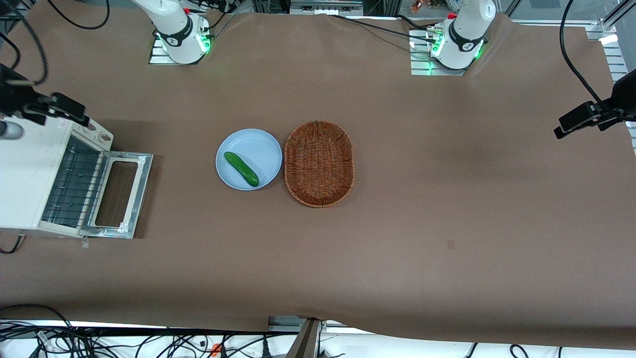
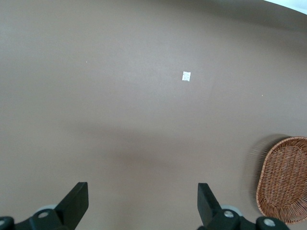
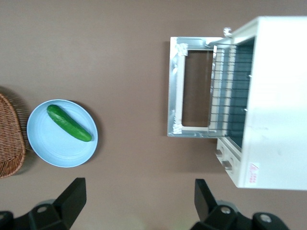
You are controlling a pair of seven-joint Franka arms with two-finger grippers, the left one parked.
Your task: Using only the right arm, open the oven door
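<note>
The cream-white toaster oven (image 1: 25, 169) stands at the working arm's end of the table. Its oven door (image 1: 140, 195) is swung fully down and lies flat on the brown table in front of the oven, baring the wire rack (image 1: 74, 186) inside. In the right wrist view the oven door (image 3: 175, 88) lies flat in front of the oven (image 3: 278, 96). The right arm's gripper (image 1: 64, 110) hangs high above the oven's corner with the knobs, clear of the door. The gripper (image 3: 139, 191) is open, with only bare table between its fingers.
A light blue plate (image 1: 248, 138) holding a green cucumber (image 1: 241, 169) sits mid-table, beside an empty wicker basket (image 1: 319, 164). The right wrist view shows the plate (image 3: 57, 148), the cucumber (image 3: 68, 123) and the basket (image 3: 9, 139).
</note>
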